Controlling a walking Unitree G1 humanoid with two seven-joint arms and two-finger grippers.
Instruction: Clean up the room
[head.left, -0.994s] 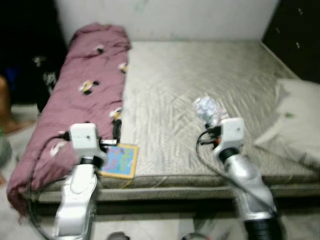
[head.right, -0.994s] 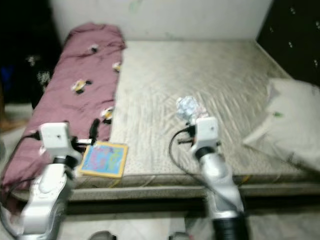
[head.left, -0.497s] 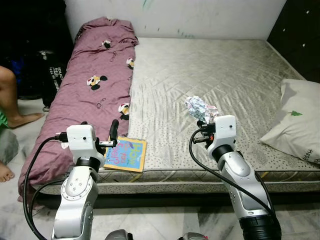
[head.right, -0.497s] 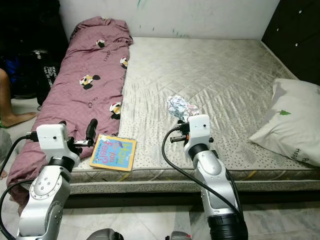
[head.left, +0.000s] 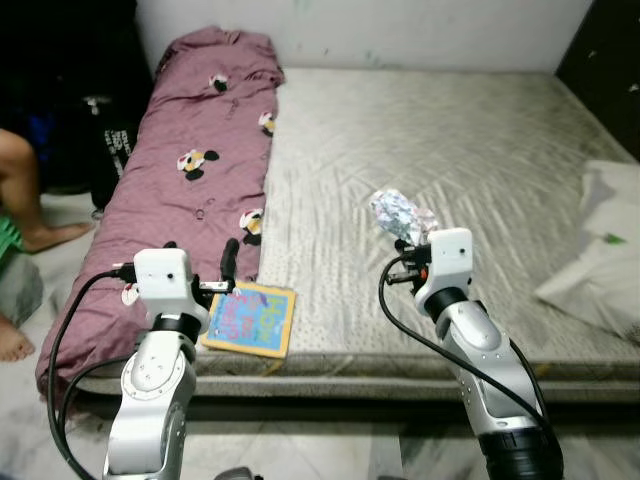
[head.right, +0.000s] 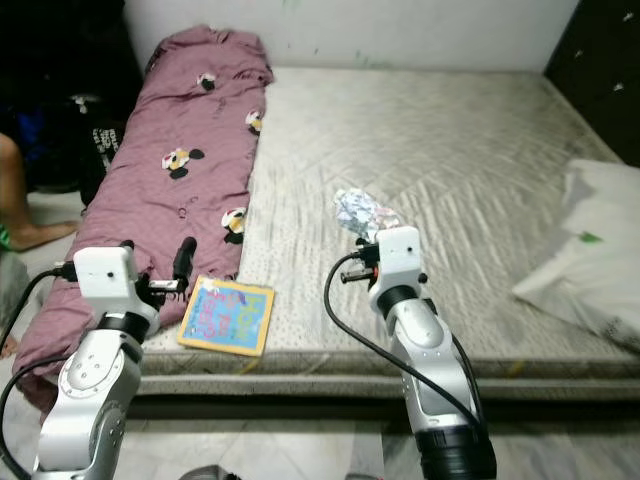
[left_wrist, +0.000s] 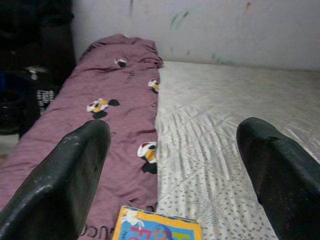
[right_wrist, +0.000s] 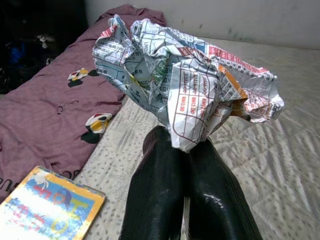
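Observation:
A crumpled printed paper (right_wrist: 185, 85) is pinched between the fingertips of my right gripper (right_wrist: 186, 165), which is shut on it and held over the mattress (head.left: 450, 150) near its front edge. In the head views the paper (head.left: 400, 214) sticks up just beyond the right wrist. A colourful children's book (head.left: 247, 318) lies flat at the mattress's front edge. My left gripper (left_wrist: 170, 170) stands open just above and behind the book (left_wrist: 157, 227), with nothing between its fingers (left_wrist: 75, 175).
A maroon blanket (head.left: 190, 150) with cartoon-mouse prints runs along the mattress's left side. A white pillow (head.left: 605, 260) lies at the right edge. On the floor to the left are a person's leg (head.left: 25, 190) and a dark bag (head.left: 110, 140).
The whole picture has shifted as the camera moved, and the earliest frames are blurred. Both arms keep their pose; the right gripper still holds the paper.

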